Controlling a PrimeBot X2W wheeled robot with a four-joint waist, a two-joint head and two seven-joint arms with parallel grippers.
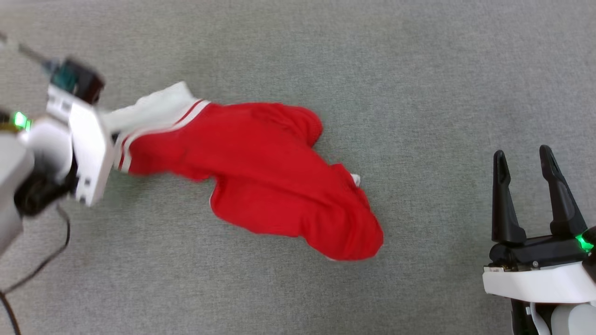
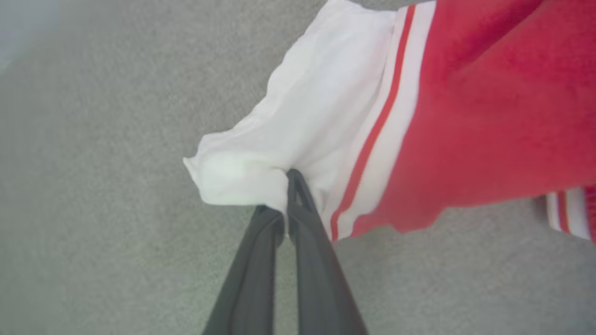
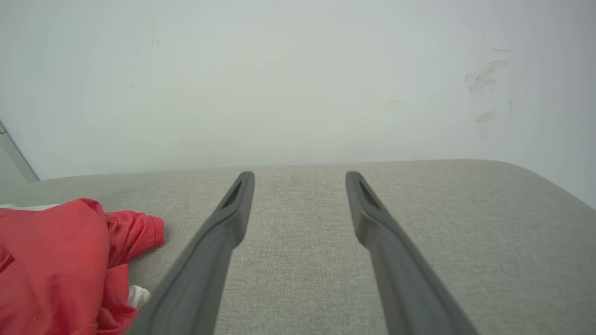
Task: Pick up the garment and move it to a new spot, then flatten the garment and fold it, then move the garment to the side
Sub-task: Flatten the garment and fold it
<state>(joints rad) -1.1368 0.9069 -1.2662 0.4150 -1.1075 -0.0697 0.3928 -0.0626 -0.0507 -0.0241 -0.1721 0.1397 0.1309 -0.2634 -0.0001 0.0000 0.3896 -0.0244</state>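
Garment (image 1: 260, 177) lies bunched mid-frame in head view on the grey woven bench (image 1: 419, 70), long axis running upper left to lower right. L gripper (image 2: 285, 200) sits at the upper-left end, fingers pressed together, pinching the tip of the white sleeve (image 2: 302, 116) just past the red-white striped trim (image 2: 377, 130). Any pull would likely go along that axis w/ the body trailing. R gripper (image 1: 524, 156) at lower right, spread wide, holding nothing, well apart from the cloth but nearer its rumpled lower-right end. Fabric looks soft, thin knit w/ limp folds; bench cover matte, fine-textured.
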